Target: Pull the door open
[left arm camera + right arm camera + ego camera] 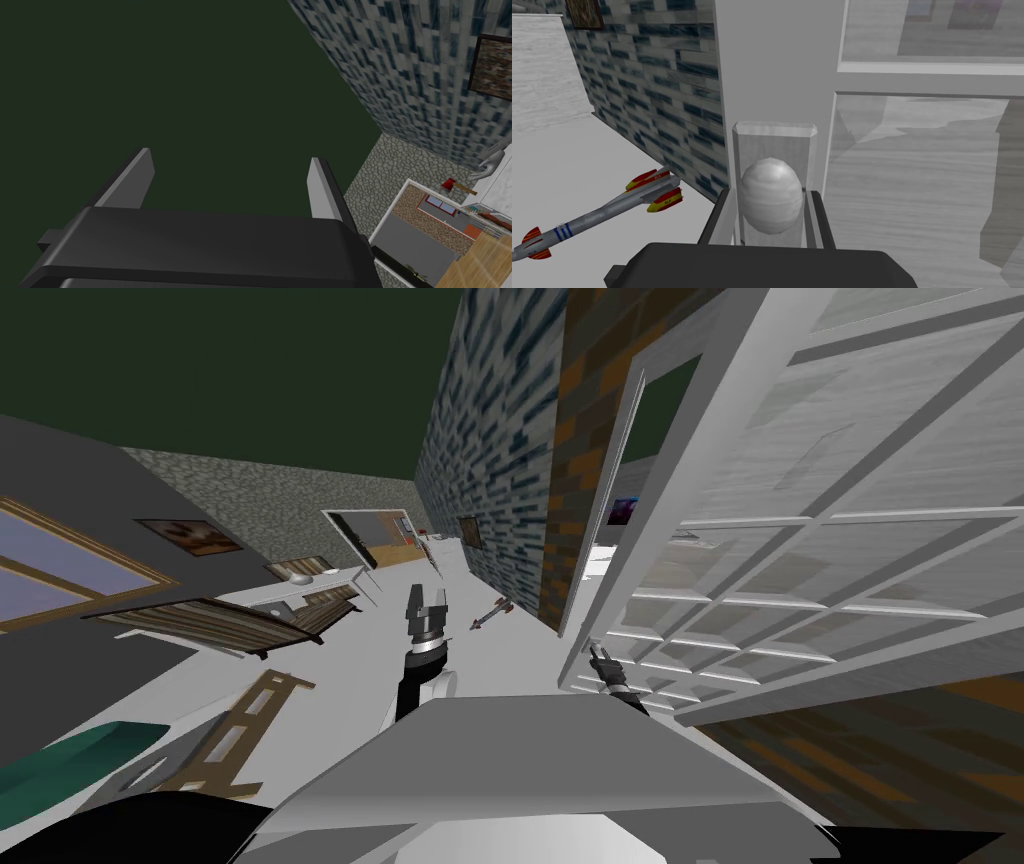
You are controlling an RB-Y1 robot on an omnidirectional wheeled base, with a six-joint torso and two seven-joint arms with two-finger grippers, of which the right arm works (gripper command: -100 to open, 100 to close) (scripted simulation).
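Grips the grey egg-shaped knob (pixel 771 192) with right jaws pressed on its sides, holds left jaws wide and idle, has the white glazed door (pixel 800 538) on the right seemingly part-way out of its frame, likely needs more pulling.

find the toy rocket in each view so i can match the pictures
head view: toy rocket lies on the floor at the foot of the blue-grey brick wall.
right wrist view: on the floor by that wall, beside the right gripper shut on the door knob.
left wrist view: looks up along that wall at a dark green surface.
shared landmark: the blue-grey brick wall.
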